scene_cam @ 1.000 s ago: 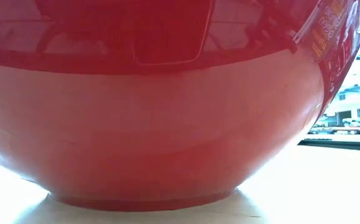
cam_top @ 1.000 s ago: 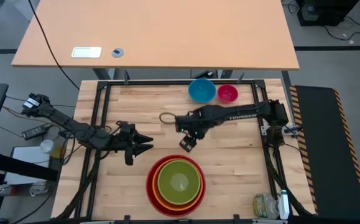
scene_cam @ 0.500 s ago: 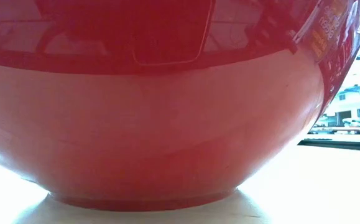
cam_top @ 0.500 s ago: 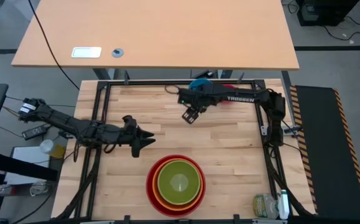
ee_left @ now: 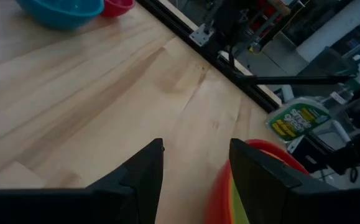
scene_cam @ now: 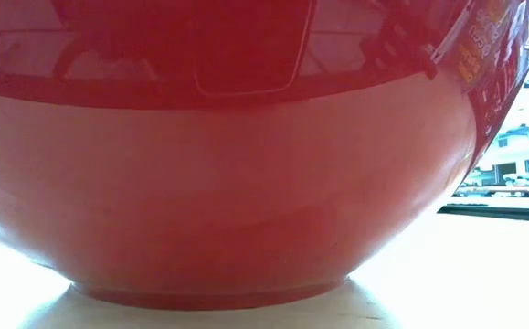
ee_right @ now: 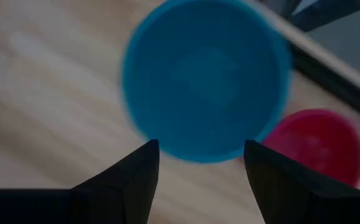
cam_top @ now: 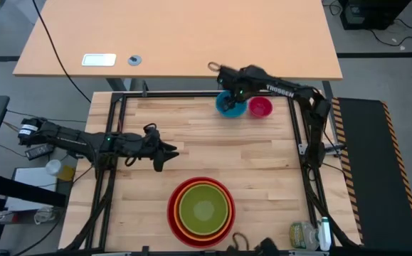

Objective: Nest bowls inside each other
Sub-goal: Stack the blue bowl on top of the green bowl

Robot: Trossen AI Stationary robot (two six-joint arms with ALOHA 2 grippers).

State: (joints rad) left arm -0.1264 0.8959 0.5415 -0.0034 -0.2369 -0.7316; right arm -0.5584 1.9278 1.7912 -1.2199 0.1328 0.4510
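The red bowl (cam_top: 201, 210) stands near the table's front edge, with the orange bowl (cam_top: 178, 216) and the lime green bowl (cam_top: 204, 208) nested inside it. Its wall (scene_cam: 227, 183) fills the low view. The blue bowl (cam_top: 227, 107) and the magenta bowl (cam_top: 260, 107) sit side by side at the far edge. My right gripper (ee_right: 201, 146) hovers open above the blue bowl (ee_right: 204, 81), pointing down, with the magenta bowl (ee_right: 319, 146) beside it. My left gripper (cam_top: 168, 151) is open and empty over bare wood, left of the stack (ee_left: 254, 180).
A black frame rail (cam_top: 191, 94) borders the table, close behind the blue and magenta bowls. A green-labelled container (cam_top: 302, 235) stands at the near right corner. Bare wood (cam_top: 234, 153) lies between the stack and the two far bowls.
My right gripper has swung from the table's middle toward the far edge and now hangs over the blue bowl, still open. My left gripper has drifted a little toward the far edge, still open. The bowls have stayed in place.
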